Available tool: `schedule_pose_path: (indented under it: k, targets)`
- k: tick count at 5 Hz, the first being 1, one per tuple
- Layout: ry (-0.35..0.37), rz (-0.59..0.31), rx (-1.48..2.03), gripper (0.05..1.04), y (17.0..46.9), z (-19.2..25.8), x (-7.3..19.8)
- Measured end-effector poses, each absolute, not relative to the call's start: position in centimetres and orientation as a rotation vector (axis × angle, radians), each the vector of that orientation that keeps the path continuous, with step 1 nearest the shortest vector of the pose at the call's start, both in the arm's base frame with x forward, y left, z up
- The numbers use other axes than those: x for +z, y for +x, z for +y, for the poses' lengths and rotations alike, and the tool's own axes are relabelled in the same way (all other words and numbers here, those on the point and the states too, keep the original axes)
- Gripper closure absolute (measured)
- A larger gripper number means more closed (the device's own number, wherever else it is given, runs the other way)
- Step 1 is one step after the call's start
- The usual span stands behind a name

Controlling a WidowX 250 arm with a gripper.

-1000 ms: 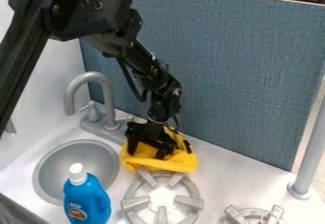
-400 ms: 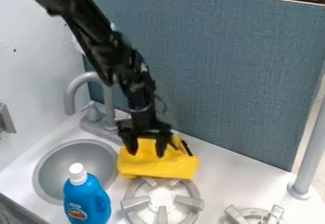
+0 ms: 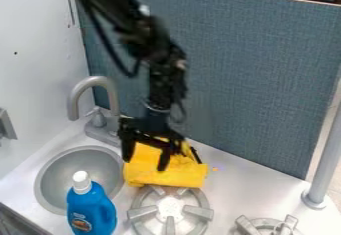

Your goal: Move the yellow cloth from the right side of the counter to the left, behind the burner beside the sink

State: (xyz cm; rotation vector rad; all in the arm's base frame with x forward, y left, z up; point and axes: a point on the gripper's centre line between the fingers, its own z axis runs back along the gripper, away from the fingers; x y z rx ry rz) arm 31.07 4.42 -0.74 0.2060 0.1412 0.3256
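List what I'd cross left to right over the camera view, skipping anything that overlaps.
Blue bottle → yellow cloth → right burner → grey pole.

The arm (image 3: 165, 74) is coming in from the top edge; its end effector (image 3: 144, 165) is hanging over the yellow cloth (image 3: 172, 173), its fingers standing apart; the cloth is lying on the white bench (image 3: 236, 181), just behind a burner (image 3: 169, 209) and right of the sink (image 3: 63, 158); the faucet (image 3: 93, 80) is arching behind the sink; a blue bottle (image 3: 92, 211) with a white cap is standing upright at the front; a second burner (image 3: 265, 224) and a grey pole (image 3: 325, 162) are showing at right; a blue panel (image 3: 253, 74) is standing behind.
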Motion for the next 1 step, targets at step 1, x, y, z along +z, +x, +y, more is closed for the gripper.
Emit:
schedule_pose_path:
  k: [1]
  targets:
    - [0.262,0.155,0.221,0.083,28.38,1.05,1.56]
